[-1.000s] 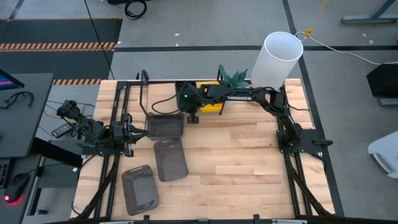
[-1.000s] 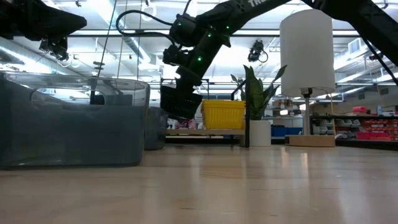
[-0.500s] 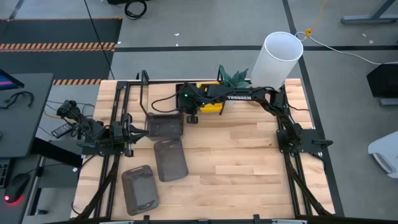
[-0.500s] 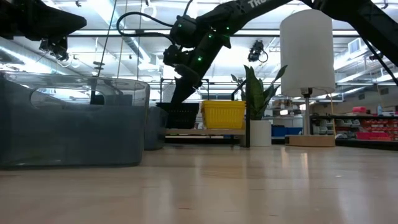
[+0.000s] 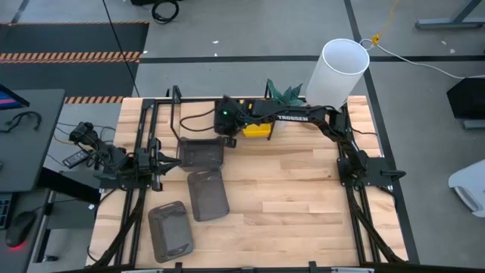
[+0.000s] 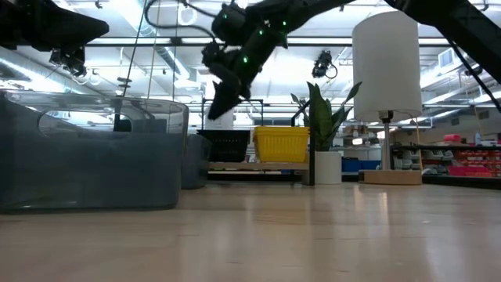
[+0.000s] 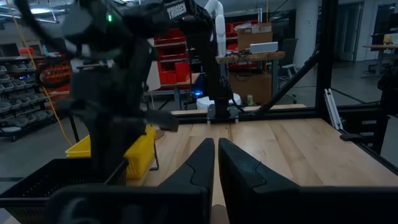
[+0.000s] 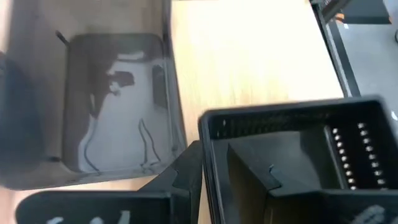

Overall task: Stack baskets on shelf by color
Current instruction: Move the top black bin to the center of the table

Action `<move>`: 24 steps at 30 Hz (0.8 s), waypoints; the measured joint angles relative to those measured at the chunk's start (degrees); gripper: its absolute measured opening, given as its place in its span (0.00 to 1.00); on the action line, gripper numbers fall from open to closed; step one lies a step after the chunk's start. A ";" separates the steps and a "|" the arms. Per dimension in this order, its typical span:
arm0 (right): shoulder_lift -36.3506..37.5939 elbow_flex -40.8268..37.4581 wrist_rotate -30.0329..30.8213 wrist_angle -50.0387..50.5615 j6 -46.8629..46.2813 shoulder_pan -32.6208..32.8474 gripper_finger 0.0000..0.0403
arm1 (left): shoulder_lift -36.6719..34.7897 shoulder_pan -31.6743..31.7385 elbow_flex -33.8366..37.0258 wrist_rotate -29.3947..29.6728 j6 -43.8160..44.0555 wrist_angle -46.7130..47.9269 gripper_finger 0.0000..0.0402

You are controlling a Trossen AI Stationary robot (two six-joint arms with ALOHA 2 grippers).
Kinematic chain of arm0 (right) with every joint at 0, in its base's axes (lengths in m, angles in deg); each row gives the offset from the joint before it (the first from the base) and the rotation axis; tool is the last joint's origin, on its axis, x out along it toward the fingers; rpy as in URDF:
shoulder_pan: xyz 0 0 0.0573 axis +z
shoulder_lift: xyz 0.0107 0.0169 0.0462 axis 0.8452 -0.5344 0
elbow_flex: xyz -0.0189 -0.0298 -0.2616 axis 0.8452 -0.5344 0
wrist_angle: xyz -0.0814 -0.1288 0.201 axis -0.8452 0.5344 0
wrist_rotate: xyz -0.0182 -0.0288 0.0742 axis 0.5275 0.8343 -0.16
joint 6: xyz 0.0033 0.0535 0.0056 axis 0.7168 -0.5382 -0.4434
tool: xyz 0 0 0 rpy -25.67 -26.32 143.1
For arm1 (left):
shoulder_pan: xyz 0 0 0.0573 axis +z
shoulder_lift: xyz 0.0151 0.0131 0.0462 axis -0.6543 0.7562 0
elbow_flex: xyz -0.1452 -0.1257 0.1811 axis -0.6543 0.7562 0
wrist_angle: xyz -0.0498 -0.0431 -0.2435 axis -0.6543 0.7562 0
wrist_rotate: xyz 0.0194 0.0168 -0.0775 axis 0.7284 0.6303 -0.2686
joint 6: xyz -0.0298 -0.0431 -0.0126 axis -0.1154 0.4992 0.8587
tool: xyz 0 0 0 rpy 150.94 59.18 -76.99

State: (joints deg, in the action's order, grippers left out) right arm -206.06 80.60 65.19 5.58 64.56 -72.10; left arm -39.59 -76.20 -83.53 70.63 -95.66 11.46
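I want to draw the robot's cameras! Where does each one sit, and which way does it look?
High: above the table, looking straight down; both arms show, with the left gripper and the right gripper.
Low: at tabletop height, looking level towards the shelf; the right arm reaches in from above.
Left wrist: on the left arm, looking across the table past its own fingers.
Right wrist: on the right arm, looking down.
Shared: the low and right wrist views both show the black basket.

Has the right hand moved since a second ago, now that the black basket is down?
Yes. In the low view the right hand has lifted off the black basket and now hangs above it, beside the yellow basket.
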 joint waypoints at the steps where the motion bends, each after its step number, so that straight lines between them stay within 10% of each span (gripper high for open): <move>1: 0.00 0.99 -0.37 0.86 0.06 0.15 0.20 | 0.01 0.01 0.00 0.00 0.02 -0.01 0.07; 8: 0.11 1.40 -7.66 7.34 11.81 4.01 0.23 | 0.02 0.00 0.00 -0.01 0.02 -0.02 0.10; 24: 0.07 -0.81 0.03 9.94 36.20 13.08 0.50 | 0.02 0.00 0.00 0.00 0.02 0.00 0.09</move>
State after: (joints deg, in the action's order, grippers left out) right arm -206.00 79.80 65.22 15.52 100.76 -59.02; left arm -39.58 -76.20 -83.53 70.64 -95.64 11.46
